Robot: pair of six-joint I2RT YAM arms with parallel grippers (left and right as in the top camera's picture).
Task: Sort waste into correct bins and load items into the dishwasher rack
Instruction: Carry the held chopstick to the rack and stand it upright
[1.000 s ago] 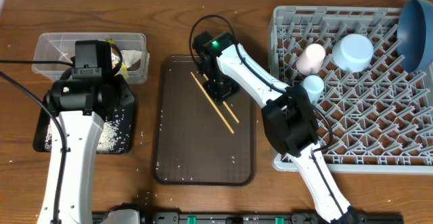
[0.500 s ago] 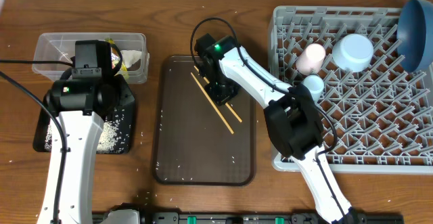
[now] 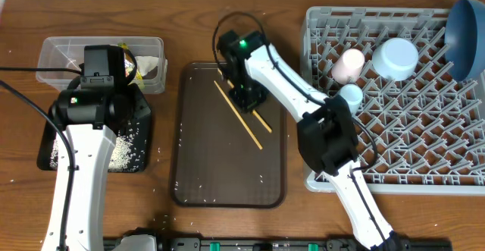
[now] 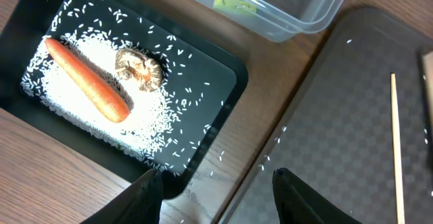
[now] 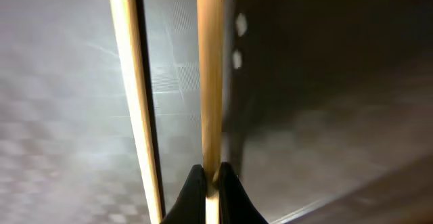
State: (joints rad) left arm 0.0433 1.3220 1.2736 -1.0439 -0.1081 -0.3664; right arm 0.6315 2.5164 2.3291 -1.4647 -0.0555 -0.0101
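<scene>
Wooden chopstick [image 5: 210, 82] pinched tight in my right claw [image 5: 207, 176], down at the brown tray [image 3: 204, 167] beside its twin [image 5: 132, 82], so I can carry it over to the rack [image 3: 409, 152], I reckon.

overhead: straight down, whole worktop [image 3: 23, 205] | left wrist: downward, nearer, black tray [image 4: 74, 143] | right wrist: tight on chopsticks [image 5: 210, 82] | shared: brown serving tray [image 3: 220, 167]

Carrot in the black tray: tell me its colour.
Orange; the carrot shows best in the left wrist view.
</scene>
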